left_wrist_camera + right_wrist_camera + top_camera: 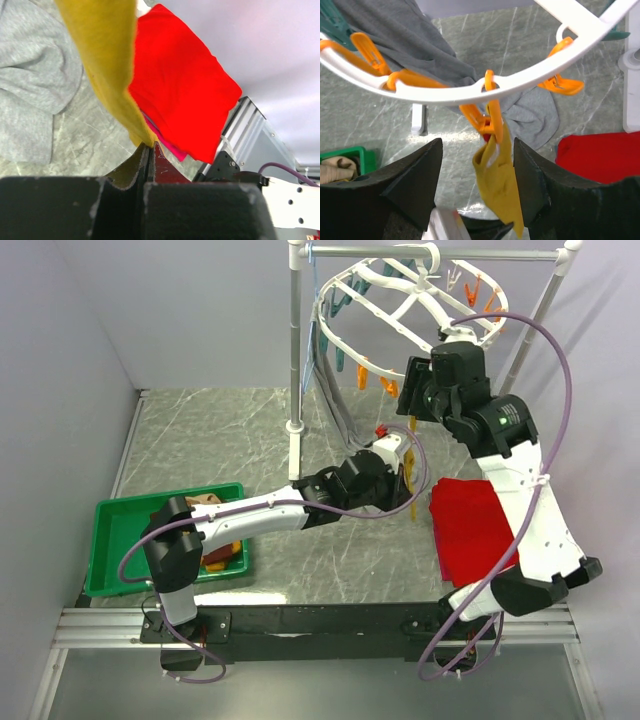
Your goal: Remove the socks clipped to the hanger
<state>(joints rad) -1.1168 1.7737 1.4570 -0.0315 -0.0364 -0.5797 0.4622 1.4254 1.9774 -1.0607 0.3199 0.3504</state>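
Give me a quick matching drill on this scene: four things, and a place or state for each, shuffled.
1 mustard sock
2 red cloth
3 left gripper
4 green bin

a lying flat on the table
b shut on the sock's lower end
c clipped to the white hanger
d at the table's near left corner

Pairs: 1-c, 2-a, 3-b, 4-d

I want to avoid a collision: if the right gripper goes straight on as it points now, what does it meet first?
Probably the orange clip holding the mustard sock, hanging between the right gripper's open fingers; the hanger's white rim comes just behind. Depth is hard to judge.
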